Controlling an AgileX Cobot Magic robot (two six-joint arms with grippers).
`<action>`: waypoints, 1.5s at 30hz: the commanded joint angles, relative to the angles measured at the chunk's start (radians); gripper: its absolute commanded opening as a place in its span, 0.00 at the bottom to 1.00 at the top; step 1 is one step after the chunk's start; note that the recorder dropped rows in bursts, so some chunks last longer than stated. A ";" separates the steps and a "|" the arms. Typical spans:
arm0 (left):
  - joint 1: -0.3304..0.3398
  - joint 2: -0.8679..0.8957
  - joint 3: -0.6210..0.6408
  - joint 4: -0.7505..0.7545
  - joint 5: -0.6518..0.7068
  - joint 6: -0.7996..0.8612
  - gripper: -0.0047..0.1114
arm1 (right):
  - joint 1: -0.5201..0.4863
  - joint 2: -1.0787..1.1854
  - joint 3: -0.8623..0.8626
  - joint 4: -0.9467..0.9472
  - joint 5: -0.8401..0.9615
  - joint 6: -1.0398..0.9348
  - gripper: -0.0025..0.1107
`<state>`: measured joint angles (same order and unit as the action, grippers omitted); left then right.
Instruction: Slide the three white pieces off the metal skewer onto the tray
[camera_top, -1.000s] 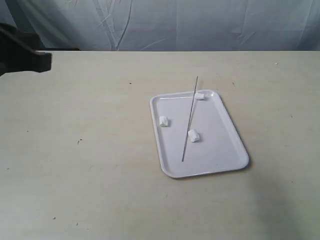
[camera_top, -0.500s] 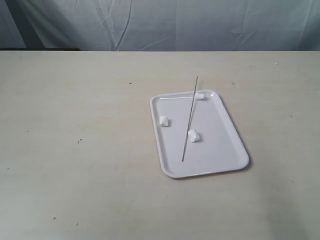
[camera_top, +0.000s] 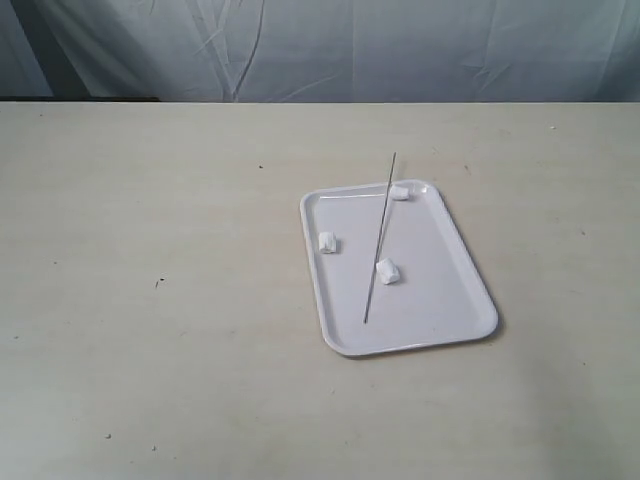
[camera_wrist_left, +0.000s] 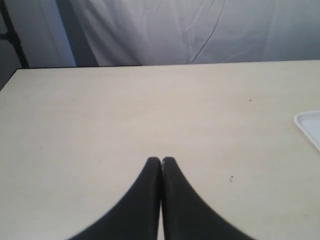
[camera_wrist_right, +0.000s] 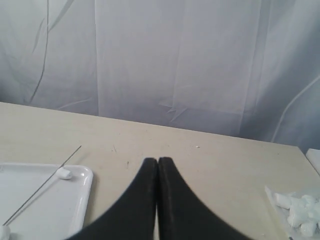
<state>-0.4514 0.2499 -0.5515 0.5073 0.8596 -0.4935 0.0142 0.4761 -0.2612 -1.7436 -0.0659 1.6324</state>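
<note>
The white tray (camera_top: 445, 250) lies right of centre on the beige table. Across it lies the thin metal skewer (camera_top: 380, 240), its far tip poking over the rim. Three white pieces rest loose on the tray: one at the far rim (camera_top: 399, 192), one near the left rim (camera_top: 327, 242), one beside the skewer (camera_top: 387, 271). Neither gripper shows in the exterior view. My left gripper (camera_wrist_left: 161, 160) is shut and empty over bare table, with the tray corner (camera_wrist_left: 309, 125) off to one side. My right gripper (camera_wrist_right: 158, 161) is shut and empty beside the tray (camera_wrist_right: 80, 200), skewer (camera_wrist_right: 45, 184) and a piece (camera_wrist_right: 63, 173).
A wrinkled grey-white cloth hangs behind the table. In the right wrist view a heap of spare white pieces (camera_wrist_right: 300, 207) lies at the table's edge, apart from the tray.
A dark arm part at the exterior view's far left edge one second ago has withdrawn out of view. Tray, skewer and pieces have not moved.
</note>
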 joint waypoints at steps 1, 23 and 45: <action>0.003 -0.008 0.004 -0.020 0.063 0.015 0.04 | -0.005 -0.154 0.137 0.005 0.037 0.001 0.02; 0.318 -0.204 0.392 -0.446 -0.463 0.405 0.04 | -0.055 -0.404 0.261 0.072 0.162 0.102 0.02; 0.491 -0.214 0.552 -0.547 -0.572 0.493 0.04 | -0.061 -0.476 0.261 1.705 0.423 -1.596 0.02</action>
<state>0.0382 0.0387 -0.0049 -0.0482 0.3011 0.0000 -0.0411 0.0053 -0.0007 -0.1136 0.3288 0.1290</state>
